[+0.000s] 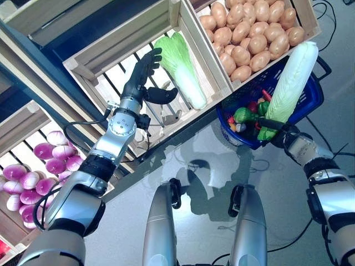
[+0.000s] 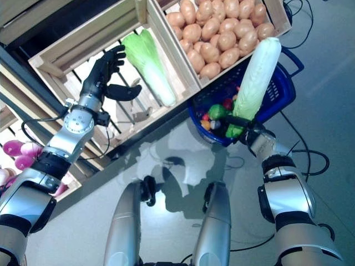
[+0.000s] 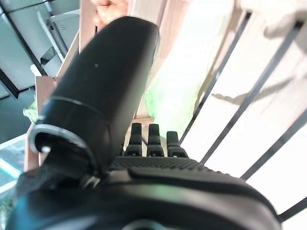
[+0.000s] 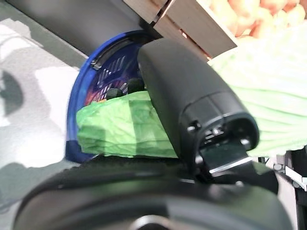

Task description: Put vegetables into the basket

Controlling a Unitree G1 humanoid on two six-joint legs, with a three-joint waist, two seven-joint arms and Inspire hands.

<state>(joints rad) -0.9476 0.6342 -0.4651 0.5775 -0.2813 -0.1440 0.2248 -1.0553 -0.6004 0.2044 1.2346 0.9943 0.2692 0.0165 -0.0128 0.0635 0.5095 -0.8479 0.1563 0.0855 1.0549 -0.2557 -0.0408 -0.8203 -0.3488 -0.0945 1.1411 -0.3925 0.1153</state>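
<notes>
My right hand (image 1: 275,129) is shut on the leafy end of a long napa cabbage (image 1: 294,80). The cabbage stands upright over a blue basket (image 1: 312,98), which holds several small vegetables (image 1: 244,115). In the right wrist view the thumb (image 4: 184,93) presses on the green leaves (image 4: 120,127), with the basket's rim (image 4: 79,108) behind. A second napa cabbage (image 1: 180,69) lies in a slatted wooden crate (image 1: 111,52). My left hand (image 1: 145,76) is open inside that crate, just left of this cabbage and apart from it. The pale cabbage (image 3: 177,91) shows past its fingers (image 3: 151,139).
A crate of potatoes (image 1: 249,33) sits right of the cabbage crate, directly behind the basket. Purple onions (image 1: 47,160) fill a lower crate at the left. The grey floor (image 1: 211,149) lies in front of the crates.
</notes>
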